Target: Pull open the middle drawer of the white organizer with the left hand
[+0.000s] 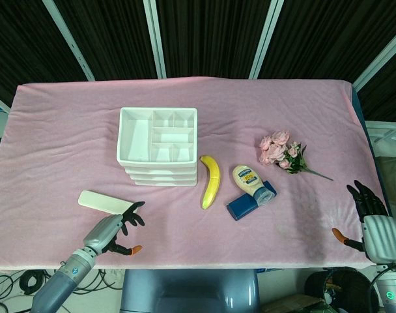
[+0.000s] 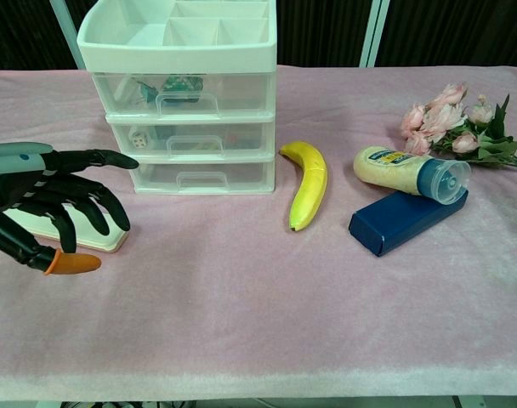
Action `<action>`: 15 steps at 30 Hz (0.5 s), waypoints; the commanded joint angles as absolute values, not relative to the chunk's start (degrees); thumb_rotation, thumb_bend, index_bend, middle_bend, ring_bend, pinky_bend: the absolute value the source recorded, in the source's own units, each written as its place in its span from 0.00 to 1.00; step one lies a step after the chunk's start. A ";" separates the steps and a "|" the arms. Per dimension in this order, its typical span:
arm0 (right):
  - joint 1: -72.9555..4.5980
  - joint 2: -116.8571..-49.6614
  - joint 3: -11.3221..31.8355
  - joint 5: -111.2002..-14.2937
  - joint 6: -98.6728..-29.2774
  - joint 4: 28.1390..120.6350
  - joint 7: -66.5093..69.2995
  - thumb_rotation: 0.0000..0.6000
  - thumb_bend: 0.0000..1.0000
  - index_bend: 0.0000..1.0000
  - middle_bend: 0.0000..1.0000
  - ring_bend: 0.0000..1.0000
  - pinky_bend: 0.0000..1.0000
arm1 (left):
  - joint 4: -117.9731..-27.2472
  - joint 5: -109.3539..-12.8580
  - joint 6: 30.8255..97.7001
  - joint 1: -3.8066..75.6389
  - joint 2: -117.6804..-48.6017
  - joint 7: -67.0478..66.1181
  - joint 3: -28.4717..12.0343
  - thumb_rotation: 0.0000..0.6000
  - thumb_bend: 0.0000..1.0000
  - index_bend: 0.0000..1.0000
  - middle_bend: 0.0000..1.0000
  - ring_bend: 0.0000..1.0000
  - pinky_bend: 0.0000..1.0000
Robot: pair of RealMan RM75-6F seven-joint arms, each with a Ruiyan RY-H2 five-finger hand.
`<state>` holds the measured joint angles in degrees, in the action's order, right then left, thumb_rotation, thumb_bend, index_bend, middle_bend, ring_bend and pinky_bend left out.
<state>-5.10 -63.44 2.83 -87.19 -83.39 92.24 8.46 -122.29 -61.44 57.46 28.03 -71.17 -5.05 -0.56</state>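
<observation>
The white organizer (image 1: 157, 147) (image 2: 184, 89) stands left of the table's centre with three clear-fronted drawers, all closed. Its middle drawer (image 2: 190, 142) has a small handle (image 2: 196, 141) on the front. My left hand (image 1: 114, 231) (image 2: 46, 208) hovers at the near left, fingers spread and holding nothing, in front of the organizer's left edge. It partly covers a flat white block (image 1: 104, 203) (image 2: 97, 240). My right hand (image 1: 372, 218) hovers open at the table's far right edge, seen only in the head view.
A banana (image 1: 211, 180) (image 2: 308, 184) lies right of the organizer. Right of it a mayonnaise bottle (image 1: 252, 183) (image 2: 410, 172) leans on a blue box (image 1: 243, 205) (image 2: 401, 222). Pink flowers (image 1: 282, 152) (image 2: 458, 119) lie further right on the pink cloth (image 1: 68, 130).
</observation>
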 commanded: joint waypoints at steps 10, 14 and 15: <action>-5.04 -63.39 2.83 -87.14 -83.41 92.39 8.63 1.00 0.08 0.00 0.00 0.00 0.12 | -122.19 -60.84 57.57 28.43 -72.08 -5.11 -1.18 1.00 0.23 0.00 0.32 0.29 0.46; -5.07 -63.39 2.82 -87.10 -83.32 92.44 8.71 1.00 0.08 0.00 0.00 0.00 0.12 | -122.06 -60.09 57.64 28.96 -72.87 -5.52 -1.85 1.00 0.23 0.00 0.32 0.29 0.46; -5.08 -63.38 2.82 -87.08 -83.28 92.44 8.73 1.00 0.08 0.00 0.00 0.00 0.12 | -121.98 -59.87 57.68 29.10 -73.08 -5.65 -2.03 1.00 0.23 0.00 0.32 0.29 0.46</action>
